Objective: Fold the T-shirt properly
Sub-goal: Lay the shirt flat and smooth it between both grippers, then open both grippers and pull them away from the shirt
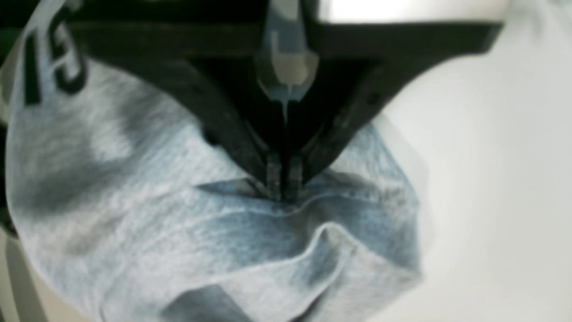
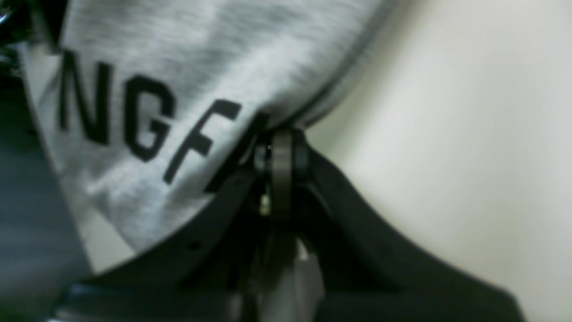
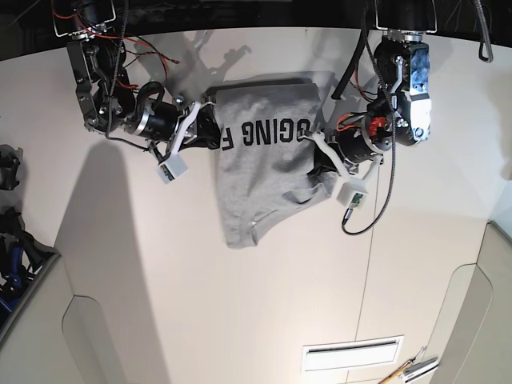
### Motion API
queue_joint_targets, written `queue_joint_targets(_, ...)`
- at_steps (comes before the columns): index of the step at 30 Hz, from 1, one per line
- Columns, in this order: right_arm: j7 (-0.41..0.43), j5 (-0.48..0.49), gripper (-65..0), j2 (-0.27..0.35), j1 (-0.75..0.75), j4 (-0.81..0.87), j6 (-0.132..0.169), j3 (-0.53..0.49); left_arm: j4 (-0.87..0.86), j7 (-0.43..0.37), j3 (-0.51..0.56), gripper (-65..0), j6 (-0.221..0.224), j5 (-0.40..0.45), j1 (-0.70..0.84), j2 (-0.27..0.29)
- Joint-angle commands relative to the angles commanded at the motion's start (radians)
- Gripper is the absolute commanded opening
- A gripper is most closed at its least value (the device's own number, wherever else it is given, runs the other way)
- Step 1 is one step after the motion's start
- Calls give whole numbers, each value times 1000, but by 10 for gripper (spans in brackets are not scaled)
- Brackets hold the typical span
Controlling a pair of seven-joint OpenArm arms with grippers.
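Note:
The heather-grey T-shirt (image 3: 264, 188) lies on the white table (image 3: 200, 304), with black block lettering (image 3: 268, 132) facing the base camera. My right gripper (image 3: 211, 128) is shut on the shirt's edge at the left of the base view. In the right wrist view its fingertips (image 2: 281, 143) pinch the hem of the T-shirt (image 2: 147, 67) beside the letters. My left gripper (image 3: 320, 154) is shut on the shirt's other side. The left wrist view shows that gripper (image 1: 283, 188) clamping a bunched fold of the T-shirt (image 1: 134, 201). The lower part of the shirt lies in folds.
Dark clutter (image 3: 8, 172) and a blue item (image 3: 10, 272) sit at the left edge of the base view. A slotted vent (image 3: 348, 354) and a small tool (image 3: 410, 370) lie at the bottom right. A black cable (image 3: 382, 200) loops below the left arm.

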Motion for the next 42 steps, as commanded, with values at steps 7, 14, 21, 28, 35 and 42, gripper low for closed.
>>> queue_joint_targets(7, -2, 7, -650, 1, -53, 13, 6, 3, 0, -5, 116, -650, 19, -2, -43, 0)
queue_joint_targets(14, -46, 8, -650, 1, -52, 76, 6, 93, 72, 18, 81, -650, 22, -21, -42, -6)
queue_joint_targets(21, -51, 4, -650, 10, -29, 116, 2, 145, 150, 81, 60, -650, 22, -34, -42, -9)
queue_joint_targets(28, -127, 41, -650, 10, -11, 143, 3, 212, 213, 82, -49, -650, 22, -90, -16, -43)
queue_joint_targets(35, -335, 243, -650, 15, -17, 230, 8, 362, 294, 198, -307, -650, -95, -420, 109, -55)
queue_joint_targets(42, -375, 315, -650, 66, -49, 230, 11, 443, 300, 251, -517, -650, -119, -615, 243, -55)
